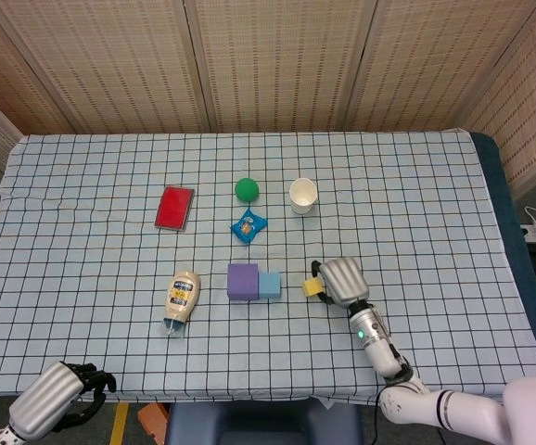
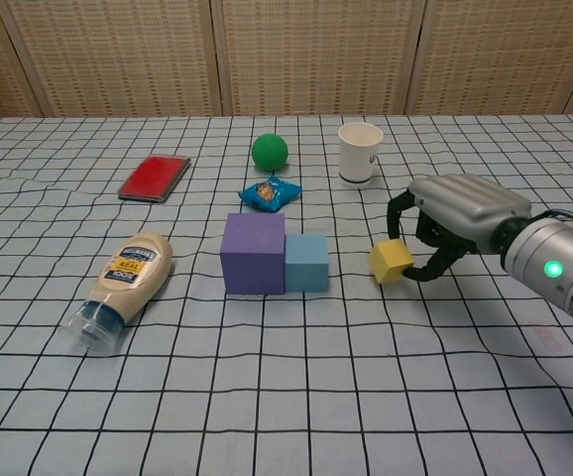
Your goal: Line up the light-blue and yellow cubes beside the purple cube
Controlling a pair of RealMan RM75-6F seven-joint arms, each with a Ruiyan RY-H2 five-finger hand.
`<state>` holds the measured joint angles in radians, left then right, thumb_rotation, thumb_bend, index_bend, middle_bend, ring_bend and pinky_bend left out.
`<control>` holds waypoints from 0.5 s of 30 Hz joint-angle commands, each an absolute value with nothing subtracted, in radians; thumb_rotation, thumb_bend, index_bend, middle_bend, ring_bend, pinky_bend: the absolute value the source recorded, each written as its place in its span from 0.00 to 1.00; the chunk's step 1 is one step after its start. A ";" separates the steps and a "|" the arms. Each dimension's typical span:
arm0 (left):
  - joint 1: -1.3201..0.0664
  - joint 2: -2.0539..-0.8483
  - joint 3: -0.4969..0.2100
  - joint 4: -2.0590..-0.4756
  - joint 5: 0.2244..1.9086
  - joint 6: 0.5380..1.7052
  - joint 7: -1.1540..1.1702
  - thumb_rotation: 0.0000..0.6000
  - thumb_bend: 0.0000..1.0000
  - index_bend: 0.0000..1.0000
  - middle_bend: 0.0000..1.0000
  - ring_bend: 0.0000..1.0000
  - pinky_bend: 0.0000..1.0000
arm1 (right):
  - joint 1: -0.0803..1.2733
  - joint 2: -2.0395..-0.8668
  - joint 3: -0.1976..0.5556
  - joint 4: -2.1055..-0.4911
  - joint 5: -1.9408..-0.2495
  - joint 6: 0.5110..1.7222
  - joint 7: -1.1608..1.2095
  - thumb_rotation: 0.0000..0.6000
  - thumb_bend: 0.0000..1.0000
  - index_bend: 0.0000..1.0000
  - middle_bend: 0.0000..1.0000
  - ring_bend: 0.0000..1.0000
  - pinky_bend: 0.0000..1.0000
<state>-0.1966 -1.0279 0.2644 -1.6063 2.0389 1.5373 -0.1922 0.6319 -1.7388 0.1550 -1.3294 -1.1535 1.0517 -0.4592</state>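
Note:
The purple cube point(image 2: 253, 253) point(image 1: 242, 281) stands mid-table with the light-blue cube point(image 2: 306, 262) point(image 1: 269, 285) touching its right side. My right hand point(image 2: 450, 220) point(image 1: 339, 280) holds the yellow cube point(image 2: 391, 261) point(image 1: 312, 287) between its fingers, tilted and just off the cloth, a short gap to the right of the light-blue cube. My left hand point(image 1: 50, 398) hovers above the table's front-left edge with fingers curled in, holding nothing.
A mayonnaise bottle point(image 2: 121, 288) lies left of the purple cube. Behind the cubes are a blue snack packet point(image 2: 270, 193), a green ball point(image 2: 270, 151), a white cup point(image 2: 359, 152) and a red flat box point(image 2: 155, 177).

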 commanded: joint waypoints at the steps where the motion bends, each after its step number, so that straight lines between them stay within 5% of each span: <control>1: -0.197 -1.027 0.265 -1.606 2.038 1.538 -0.193 1.00 0.52 0.49 0.61 0.56 0.78 | 0.637 -1.759 0.163 -1.322 -1.153 1.058 -0.460 1.00 0.14 0.59 0.96 0.86 0.90; 15: -0.196 -1.029 0.261 -1.603 2.034 1.542 -0.198 1.00 0.52 0.49 0.61 0.56 0.78 | 0.661 -1.846 0.190 -1.249 -1.131 1.041 -0.446 1.00 0.14 0.59 0.96 0.86 0.90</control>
